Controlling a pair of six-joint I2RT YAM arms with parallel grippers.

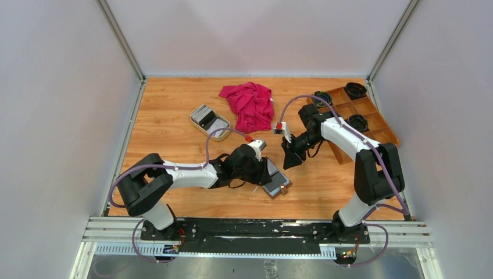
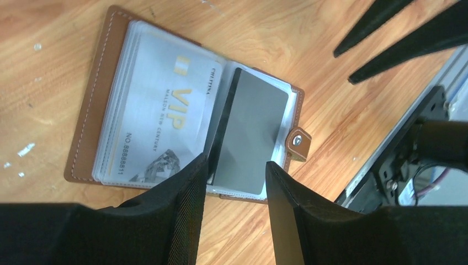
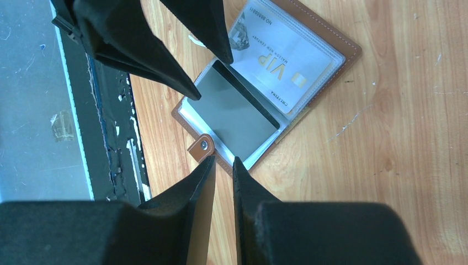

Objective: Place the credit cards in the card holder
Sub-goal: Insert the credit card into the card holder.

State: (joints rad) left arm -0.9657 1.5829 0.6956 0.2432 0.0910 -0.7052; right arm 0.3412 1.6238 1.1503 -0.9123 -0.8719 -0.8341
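The brown card holder (image 1: 278, 185) lies open on the wood near the table's front edge. A white VIP card (image 2: 165, 110) sits in its left clear sleeve. A grey card (image 2: 254, 127) rests tilted over the right page, and I cannot tell if it is inside the sleeve. My left gripper (image 2: 237, 165) hovers part open over that card's near end, not gripping it. My right gripper (image 3: 224, 161) hangs just beside the snap tab (image 3: 203, 146), its jaws a narrow gap apart with nothing between them. More cards stand in the beige dish (image 1: 200, 123).
A crumpled red cloth (image 1: 250, 104) lies at the back centre. A wooden compartment tray (image 1: 372, 119) with black round pieces stands at the right wall. A metal rail (image 1: 256, 229) runs along the near edge, close to the holder.
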